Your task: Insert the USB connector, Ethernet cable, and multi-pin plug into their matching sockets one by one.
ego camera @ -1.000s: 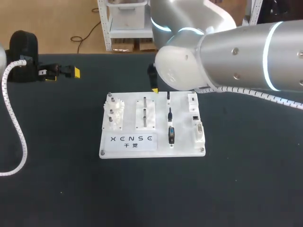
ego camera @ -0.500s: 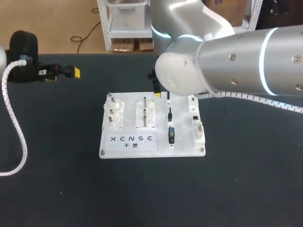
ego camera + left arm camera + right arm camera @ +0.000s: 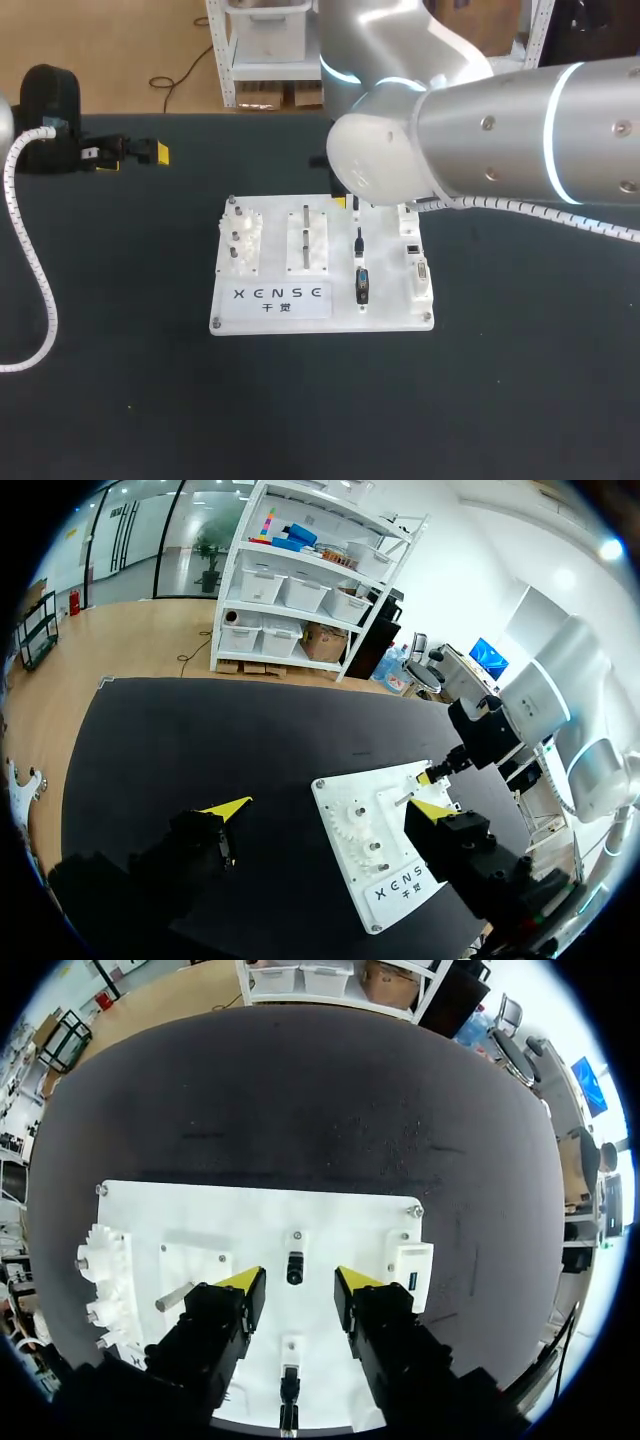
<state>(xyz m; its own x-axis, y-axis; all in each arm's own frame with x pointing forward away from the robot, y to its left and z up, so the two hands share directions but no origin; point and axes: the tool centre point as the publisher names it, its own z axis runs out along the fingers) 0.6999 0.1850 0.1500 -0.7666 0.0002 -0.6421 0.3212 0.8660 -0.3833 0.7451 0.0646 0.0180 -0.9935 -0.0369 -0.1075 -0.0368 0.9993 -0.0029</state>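
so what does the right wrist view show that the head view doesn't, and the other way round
Only the right wrist view: the right tool seen clearly, open, with a small black plug standing on the board just ahead between its yellow tips.
Only the head view: the left tool, over the table well off to the board's left, and the label strip along the board's front. There the right arm covers most of the right tool.
Both: the white board, its gear block and its socket block.

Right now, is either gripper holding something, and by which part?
Nothing is held. The right gripper hangs open over the black plug on the white board; the left gripper is open and empty.
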